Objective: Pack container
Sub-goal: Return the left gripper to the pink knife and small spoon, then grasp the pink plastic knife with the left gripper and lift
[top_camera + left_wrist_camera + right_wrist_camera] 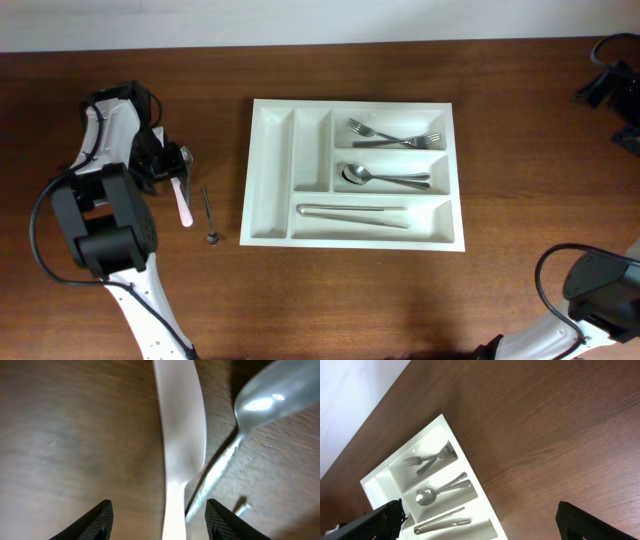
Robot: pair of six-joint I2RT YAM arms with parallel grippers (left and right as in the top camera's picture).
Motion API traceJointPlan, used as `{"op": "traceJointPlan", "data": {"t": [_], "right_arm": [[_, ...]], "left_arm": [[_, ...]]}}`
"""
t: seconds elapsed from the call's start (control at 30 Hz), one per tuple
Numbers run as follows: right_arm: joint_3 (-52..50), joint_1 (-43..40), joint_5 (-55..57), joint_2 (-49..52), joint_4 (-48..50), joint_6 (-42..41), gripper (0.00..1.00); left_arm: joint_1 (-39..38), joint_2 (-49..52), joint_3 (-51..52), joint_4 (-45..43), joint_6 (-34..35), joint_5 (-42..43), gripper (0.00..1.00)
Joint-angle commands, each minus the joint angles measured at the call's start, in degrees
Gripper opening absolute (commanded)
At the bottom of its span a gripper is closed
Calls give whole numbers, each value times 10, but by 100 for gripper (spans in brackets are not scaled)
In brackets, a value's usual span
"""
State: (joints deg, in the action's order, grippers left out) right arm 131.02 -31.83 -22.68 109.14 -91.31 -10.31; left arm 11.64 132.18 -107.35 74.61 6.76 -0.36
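The white container (270,170) lies mid-table; two forks (395,135), spoons (385,178) and knives (355,213) are in its three long compartments, and the two narrow ones are empty. My left gripper (168,165) is open, low over a pale pink-white utensil (184,203) and a metal spoon (186,156) left of the container. In the left wrist view the pale handle (180,435) runs between my open fingers (159,520), and the spoon (270,400) lies beside it on the right. My right gripper (485,525) is open and empty, high and far from the container (487,502).
A small dark metal spoon (209,215) lies on the wood between the pale utensil and the container's left wall. The right arm's base (600,290) sits at the front right corner, with black arm parts (610,80) at the back right.
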Motion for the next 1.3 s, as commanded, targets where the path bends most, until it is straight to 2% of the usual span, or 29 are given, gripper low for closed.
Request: {"op": "traceJointPlan", "data": {"t": [0.0,0.37,0.63,0.67,0.7,0.9,0.93,1.27], "right_arm": [[-3,-1,-9,2,0,-1,99],[-3,-1,-9,2,0,-1,99],[-3,-1,-9,2,0,-1,99],[-3,-1,-9,2,0,-1,99],[-3,-1,-9,2,0,-1,99],[-3,-1,-9,2,0,-1,99],[-3,-1,-9,2,0,-1,99],[-3,-1,-9,2,0,-1,99]], "left_arm": [[1,-30,9,2,9,-16,62],[1,-30,107,-59,9,-23,62],[1,-30,115,-68,13,-23,61],[1,-30,115,-68,14,-22,59],[1,-30,115,-70,16,-22,53],[1,-30,115,-82,16,-22,6],[1,-30,115,-83,16,-22,2],[2,-51,96,-67,15,-38,2]]}}
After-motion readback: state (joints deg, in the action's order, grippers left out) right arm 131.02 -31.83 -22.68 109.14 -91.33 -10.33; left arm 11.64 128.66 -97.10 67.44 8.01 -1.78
